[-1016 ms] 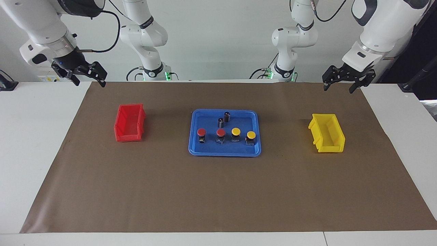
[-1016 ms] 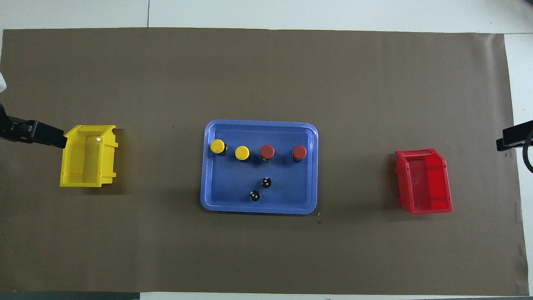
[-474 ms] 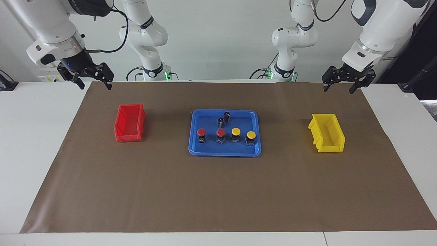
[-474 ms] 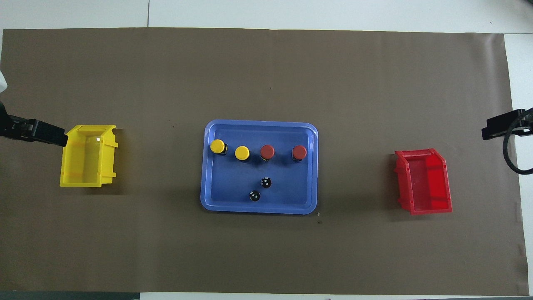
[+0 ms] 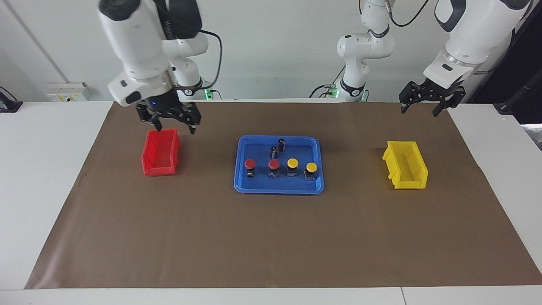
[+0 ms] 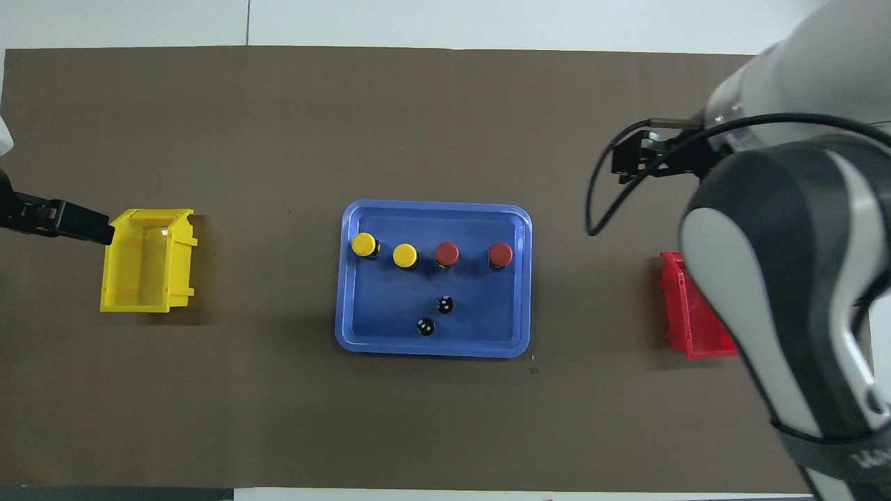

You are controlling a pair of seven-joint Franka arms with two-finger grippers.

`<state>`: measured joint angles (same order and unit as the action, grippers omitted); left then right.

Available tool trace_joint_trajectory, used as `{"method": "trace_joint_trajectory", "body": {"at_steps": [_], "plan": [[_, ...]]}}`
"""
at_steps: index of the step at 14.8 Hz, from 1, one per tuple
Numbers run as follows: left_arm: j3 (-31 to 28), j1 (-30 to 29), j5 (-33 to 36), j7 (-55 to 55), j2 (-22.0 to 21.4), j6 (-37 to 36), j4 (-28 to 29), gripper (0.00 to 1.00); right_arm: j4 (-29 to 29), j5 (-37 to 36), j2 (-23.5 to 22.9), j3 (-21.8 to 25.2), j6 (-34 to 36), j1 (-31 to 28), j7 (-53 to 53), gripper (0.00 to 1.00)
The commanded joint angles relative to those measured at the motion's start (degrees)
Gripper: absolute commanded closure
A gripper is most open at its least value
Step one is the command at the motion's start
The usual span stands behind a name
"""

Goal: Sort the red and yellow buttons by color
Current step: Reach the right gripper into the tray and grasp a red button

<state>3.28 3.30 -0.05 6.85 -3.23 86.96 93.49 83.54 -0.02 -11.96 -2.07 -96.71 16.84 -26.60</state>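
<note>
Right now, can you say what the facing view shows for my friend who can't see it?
Two red buttons and two yellow buttons stand in a row in a blue tray mid-table, none sorted yet. The right end effector moves open through the air towards the tray. The left end effector waits open near the yellow bin.

**Colours on the table**

A blue plastic tray (image 5: 315, 186) sits mid-frame on a big brown paper sheet (image 5: 271, 237). In it stand two round red-capped buttons (image 5: 250, 163) and two round yellow-capped buttons (image 5: 292, 162), all with black bodies, plus two dark cylinders (image 5: 281, 144). A red plastic bin (image 5: 160, 169) and a yellow plastic bin (image 5: 406, 171) sit on the sheet too.
</note>
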Motion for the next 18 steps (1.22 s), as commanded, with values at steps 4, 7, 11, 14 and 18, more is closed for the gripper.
{"method": "trace_joint_trajectory", "body": {"at_steps": [4, 7, 11, 14, 18], "plan": [[-0.1, 0.2, -0.2, 0.1, -1.8, 1.5, 2.3, 0.0, 15.8, 0.0, -2.1, 0.1, -21.4, 6.7, -7.9, 0.0], [-0.1, -0.2, -0.3, 0.0, -1.8, 1.5, 2.3, 0.0, 20.7, -0.8, -2.1, 0.1, -23.6, 9.1, -9.7, 0.0], [-0.2, -1.8, -0.7, -5.1, -1.8, 1.4, 2.3, 0.0, 28.7, -0.9, 0.1, 0.1, -30.8, 9.1, -9.3, 0.06], [-0.2, -1.8, -0.7, -4.7, -1.6, 1.5, 1.7, 0.0, 29.7, -0.9, -0.4, 0.1, -32.2, 9.7, -9.3, 0.08], [-0.2, -1.5, -0.7, -4.7, -1.5, 1.5, 1.7, 0.0, 30.6, -0.9, -0.5, 0.1, -34.4, 10.1, -9.0, 0.09]]}}
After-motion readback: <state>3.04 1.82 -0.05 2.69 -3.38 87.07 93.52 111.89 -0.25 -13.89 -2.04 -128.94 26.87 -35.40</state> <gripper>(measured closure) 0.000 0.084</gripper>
